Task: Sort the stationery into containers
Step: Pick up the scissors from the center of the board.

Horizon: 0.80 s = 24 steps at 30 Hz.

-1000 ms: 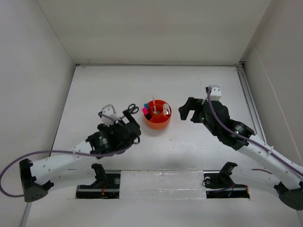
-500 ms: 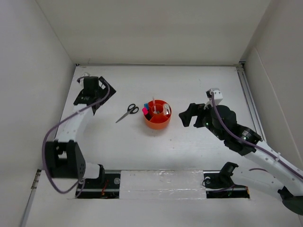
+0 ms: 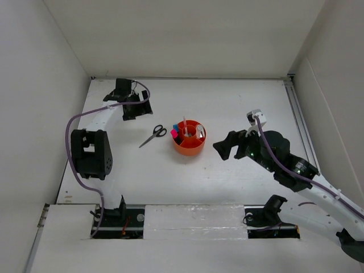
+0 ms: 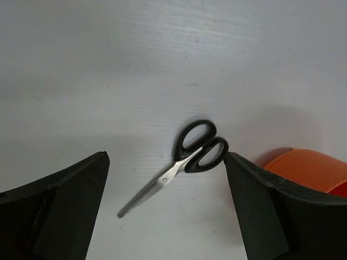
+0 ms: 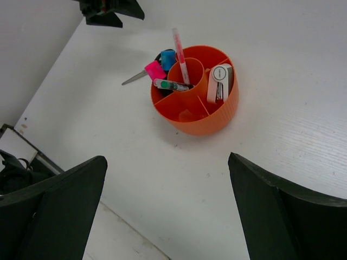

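Still loose on the table point(image 3: 170, 182): scissors point(image 3: 152, 135), flat and closed, black handles toward the orange organizer point(image 3: 189, 149), blade tips pointing away to the near left. Near the organizer's left wall, not touching it. Same spot and same angle as half a second ago. A second ago, right under the left arm's fingers, handles already where they are now. So apparently never lifted.

Already standing in the organizer: pink pen point(image 5: 179, 54) in the central cup, pink-capped highlighter point(image 5: 154, 70) and blue-capped highlighter point(image 5: 168, 57) in the left compartment, a white item point(image 5: 219, 81) in the right one. No change among them.

Biggest change, farther out: left gripper point(image 3: 136, 108). Gone from low beside the scissors, out to the far left corner, and now back in, hanging low above the table, just behind the scissors and nearly over them. Fingers spread wide, nothing between them. From its wrist view, scissors framed squarely in the gap, with the organizer's edge at the right.

On the other side, right gripper point(image 3: 224, 145): drawn back a little toward the near edge, fingers fully spread and empty, near the organizer's right side, looking down over it.

Reading for the task: most pieces sorted, scissors seemingly the last item out. Looks like a fresh line-up on them from the far side rather than a finished grasp. Next needs a descent onto the handles or the pivot, then a short carry to a free compartment.
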{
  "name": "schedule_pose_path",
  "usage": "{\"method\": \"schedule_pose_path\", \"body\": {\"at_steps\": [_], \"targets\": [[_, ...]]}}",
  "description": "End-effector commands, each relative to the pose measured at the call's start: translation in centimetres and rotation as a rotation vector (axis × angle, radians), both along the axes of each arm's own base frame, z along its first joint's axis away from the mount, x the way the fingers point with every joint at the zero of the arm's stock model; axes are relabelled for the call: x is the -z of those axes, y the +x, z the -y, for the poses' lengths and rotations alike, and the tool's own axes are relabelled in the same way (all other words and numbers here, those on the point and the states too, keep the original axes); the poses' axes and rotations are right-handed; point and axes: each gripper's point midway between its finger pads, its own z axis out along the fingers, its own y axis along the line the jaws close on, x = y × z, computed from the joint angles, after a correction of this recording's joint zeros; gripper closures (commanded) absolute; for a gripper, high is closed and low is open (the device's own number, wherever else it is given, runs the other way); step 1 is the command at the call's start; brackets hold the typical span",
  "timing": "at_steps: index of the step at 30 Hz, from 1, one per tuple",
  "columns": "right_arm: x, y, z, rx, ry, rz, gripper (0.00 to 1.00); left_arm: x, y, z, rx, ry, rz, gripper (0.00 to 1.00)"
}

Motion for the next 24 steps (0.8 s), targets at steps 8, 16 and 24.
{"method": "schedule_pose_path", "body": {"at_steps": [8, 16, 24], "targets": [[-2.3, -0.7, -1.4, -0.078, 0.073, 0.068, 0.00, 6.2, -3.0, 1.2, 0.072, 0.133, -0.143, 0.20], [-2.6, -1.1, -1.5, -0.096, 0.083, 0.073, 0.00, 9.8, -3.1, 0.6, 0.026, 0.181, -0.225, 0.26], [-2.8, -1.5, -1.6, -0.107, 0.082, 0.086, 0.00, 10.3, -2.6, 0.4, 0.018, 0.199, -0.235, 0.28]]}}
